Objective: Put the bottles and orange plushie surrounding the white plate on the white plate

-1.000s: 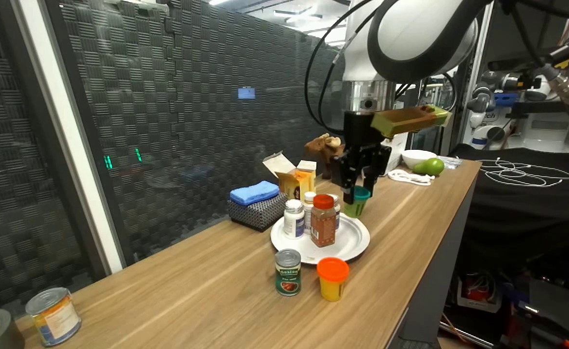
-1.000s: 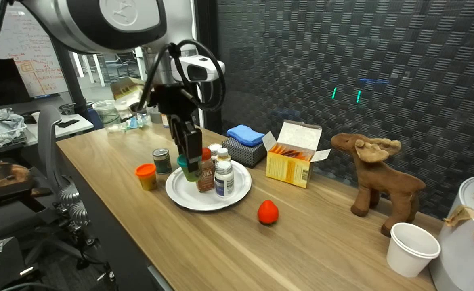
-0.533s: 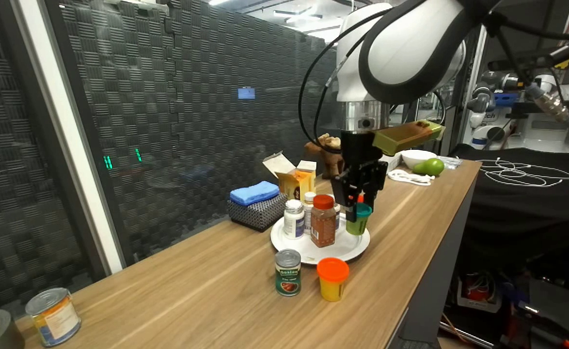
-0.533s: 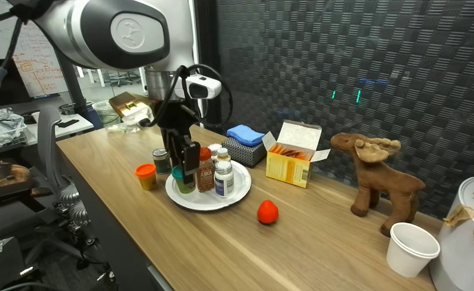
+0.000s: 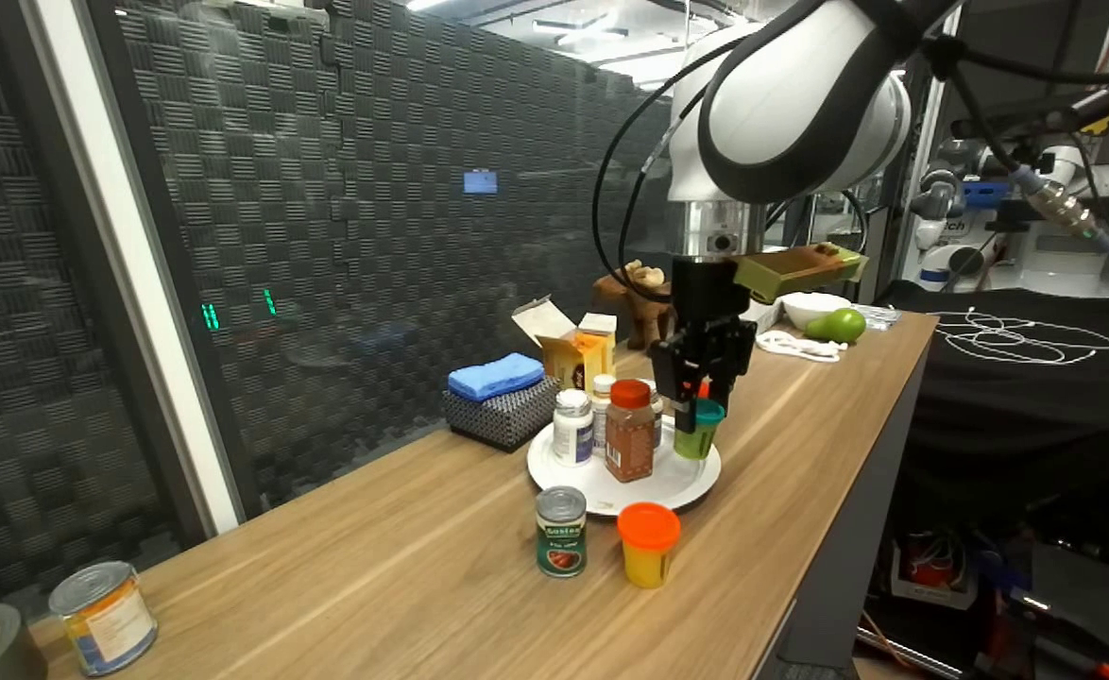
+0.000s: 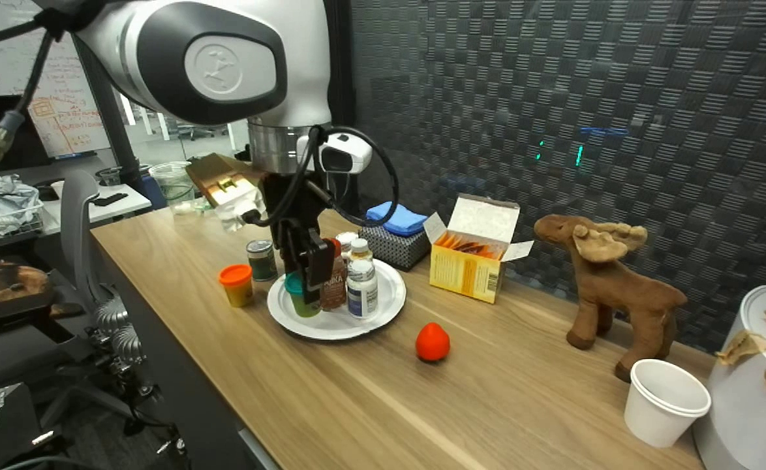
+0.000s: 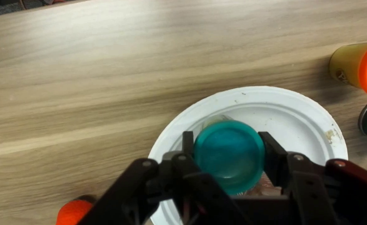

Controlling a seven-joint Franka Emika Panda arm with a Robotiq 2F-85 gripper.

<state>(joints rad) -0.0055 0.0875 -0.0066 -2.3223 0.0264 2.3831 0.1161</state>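
One teal-lidded green tub is clamped in my gripper, lid up over one white plate; whether its base rests on the plate I cannot tell. One red-orange bottle stands on the plate just beside the green tub, in the way on that side, and three white-capped bottles crowd close to it there. Off the plate, on the tabletop, I count one orange-lidded yellow tub and one green-labelled can with a silver lid, side by side near the rim, and one orange plushie near the plate on another side. Around these I see one grey patterned box bearing one blue cloth, one open yellow box and one brown plush animal. Well apart from the plate are one tin can and one roll of tape.
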